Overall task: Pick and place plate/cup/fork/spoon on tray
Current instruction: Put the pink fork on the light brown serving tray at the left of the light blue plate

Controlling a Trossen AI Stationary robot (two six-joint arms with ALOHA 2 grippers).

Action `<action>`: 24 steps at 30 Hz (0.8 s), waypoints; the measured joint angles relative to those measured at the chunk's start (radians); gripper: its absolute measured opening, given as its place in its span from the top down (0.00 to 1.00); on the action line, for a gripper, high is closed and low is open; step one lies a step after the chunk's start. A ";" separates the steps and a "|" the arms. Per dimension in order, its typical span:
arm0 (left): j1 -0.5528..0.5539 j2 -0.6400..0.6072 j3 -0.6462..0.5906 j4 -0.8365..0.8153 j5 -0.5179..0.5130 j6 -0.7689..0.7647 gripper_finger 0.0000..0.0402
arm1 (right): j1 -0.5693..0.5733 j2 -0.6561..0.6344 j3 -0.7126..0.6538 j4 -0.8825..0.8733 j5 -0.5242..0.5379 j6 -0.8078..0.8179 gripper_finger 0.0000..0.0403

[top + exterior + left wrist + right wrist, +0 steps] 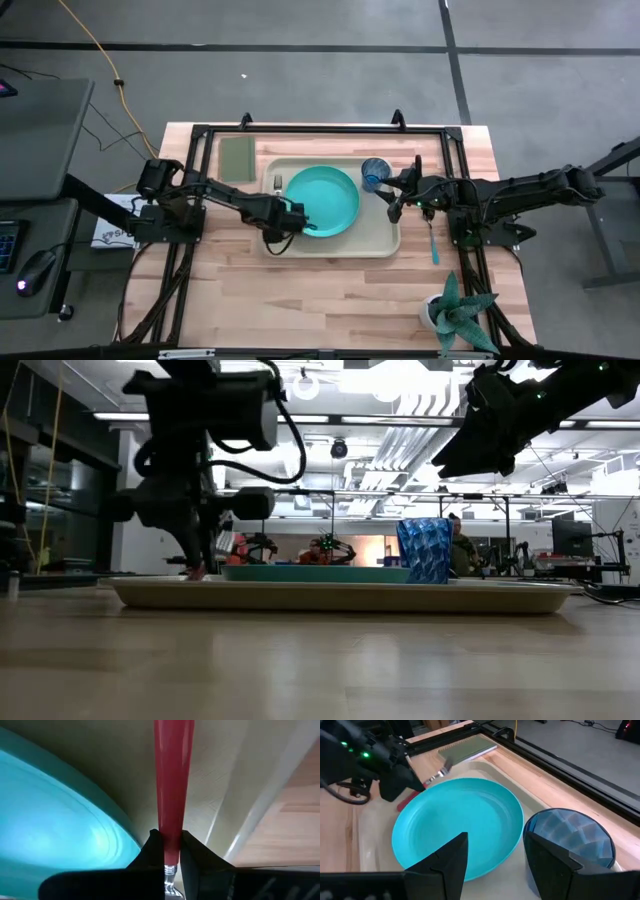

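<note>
While my left fingers (170, 851) pinch the fork (171, 785) by its pink handle, low over the tray (385, 243), the fork lies just beside the plate (325, 198) on the side toward my left arm. From my left wrist I see the handle running straight away between the two dark fingers, with the beige tray floor under it and the teal rim of the plate close alongside. In the view from above, the pale tines (277, 180) show on the tray near its far rim, close to the small olive-green rectangle (238, 156) that lies flat on the table (330, 290) outside the tray.

Inside the tray, the plate sits flat near the middle and nothing lies on it. Near the tray's far corner toward my right arm stands the cup (375, 173), upright, just beside the plate but not on it; I cannot tell from above whether the two touch.

Over that end of the tray my right fingers (495, 862) hang spread apart, gripping nothing, raised above the cup and the plate's edge, as the level view across the table confirms.

Outside the tray lies the spoon (433, 240), on the bare table just past the tray's end nearest my right arm, its light blue handle pointing toward the near edge. A potted plant (457, 312) stands at the near corner on that same side.
</note>
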 joint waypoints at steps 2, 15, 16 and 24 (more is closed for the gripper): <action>0.020 0.003 -0.002 0.002 0.020 0.034 1.00 | 0.000 0.000 0.000 -0.001 0.000 -0.001 0.53; 0.099 0.002 -0.072 0.090 0.105 0.144 0.98 | 0.000 0.000 0.000 0.000 0.000 -0.046 0.53; 0.099 0.002 -0.072 0.098 0.106 0.143 0.98 | 0.000 0.000 0.000 0.001 0.000 -0.047 0.53; 0.093 0.002 -0.073 0.135 0.128 0.058 0.89 | 0.000 0.000 0.000 0.000 0.000 -0.046 0.53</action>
